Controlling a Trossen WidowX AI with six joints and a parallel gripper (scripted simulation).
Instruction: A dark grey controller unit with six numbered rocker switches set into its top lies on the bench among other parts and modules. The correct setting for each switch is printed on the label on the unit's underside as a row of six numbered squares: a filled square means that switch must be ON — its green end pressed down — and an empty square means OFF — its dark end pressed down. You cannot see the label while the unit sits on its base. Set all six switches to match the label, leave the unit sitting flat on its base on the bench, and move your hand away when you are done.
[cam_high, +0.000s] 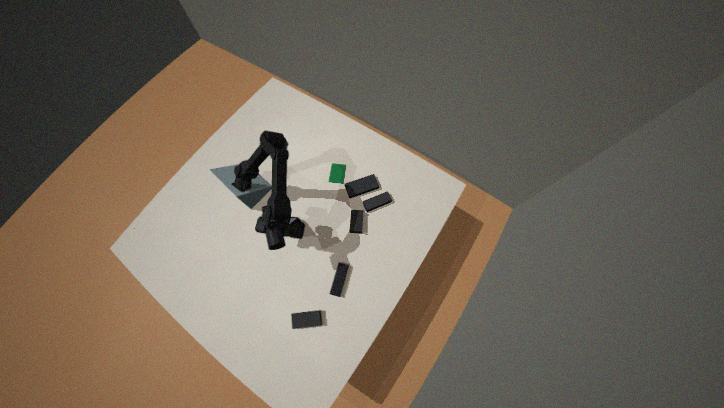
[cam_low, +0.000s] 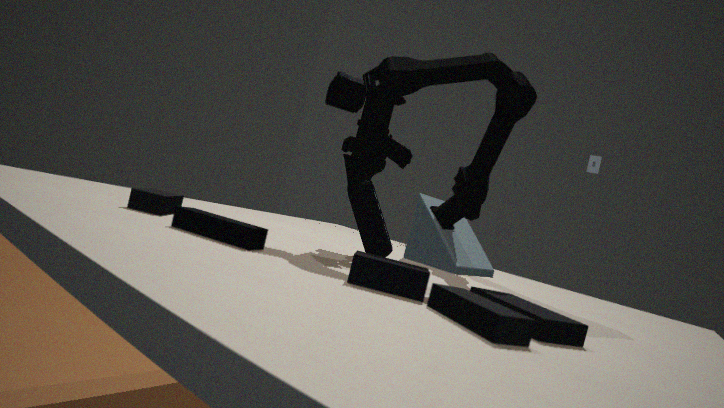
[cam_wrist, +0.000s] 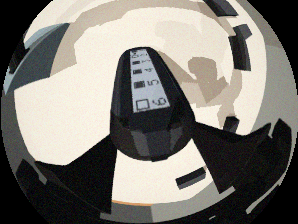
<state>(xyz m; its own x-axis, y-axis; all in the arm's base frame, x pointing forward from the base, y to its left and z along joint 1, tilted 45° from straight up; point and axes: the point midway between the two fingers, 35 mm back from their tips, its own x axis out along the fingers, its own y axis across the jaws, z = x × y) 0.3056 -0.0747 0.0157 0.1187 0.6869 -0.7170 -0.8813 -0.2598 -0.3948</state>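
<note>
The dark controller unit (cam_low: 372, 217) (cam_wrist: 152, 123) is held off the bench, hanging steeply tilted with its lower end just above the surface. My gripper (cam_low: 360, 169) (cam_wrist: 153, 131) is shut on it, one finger at each side. The white label (cam_wrist: 153, 95) on the underside faces the wrist camera. Square 6 is empty; squares 5, 4 and 3 are filled. Squares 2 and 1 are too small and foreshortened to read. The rocker switches are hidden from view. In the top view the arm covers the unit.
Several dark blocks (cam_high: 308, 319) (cam_low: 220, 228) (cam_wrist: 191, 178) lie on the white mat (cam_high: 202, 263). A green square (cam_high: 337, 173) lies by two of them. A blue-grey wedge (cam_high: 255, 197) (cam_low: 430, 243) (cam_wrist: 42, 65) is under the arm's base. A long brown strip (cam_high: 420, 299) runs along the bench edge.
</note>
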